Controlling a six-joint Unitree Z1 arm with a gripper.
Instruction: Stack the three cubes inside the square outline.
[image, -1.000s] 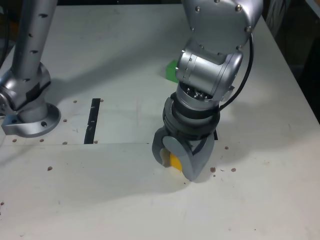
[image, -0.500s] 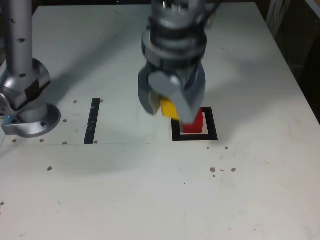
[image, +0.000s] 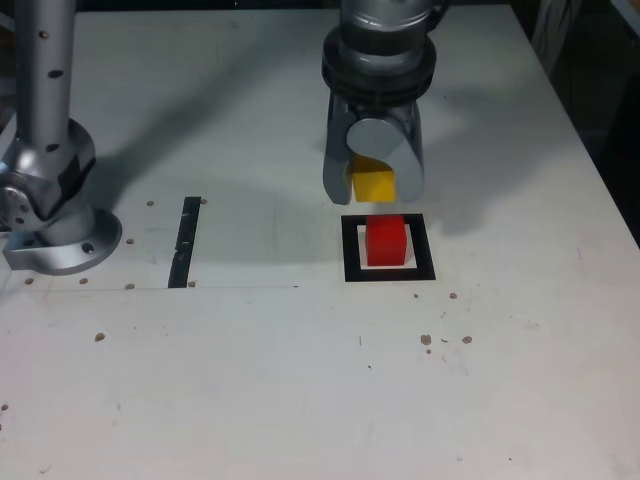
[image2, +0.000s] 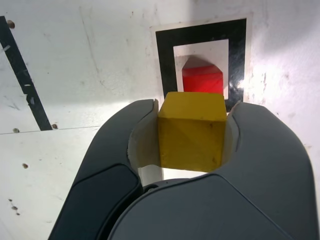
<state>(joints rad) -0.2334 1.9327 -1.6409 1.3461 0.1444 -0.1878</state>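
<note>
Inside the square outline (image: 353, 272), in the exterior view, the red cube (image: 386, 241) is seated; above it the yellow cube (image: 374, 181) is held clamped by the hand (image: 375, 181). Alignment should be completed before lowering. In the wrist view, an offset between cubes is noted; gentle, level release is advised.

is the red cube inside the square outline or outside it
Inside: in the exterior view the red cube sits on the white centre, with the black square outline running around it.
</note>
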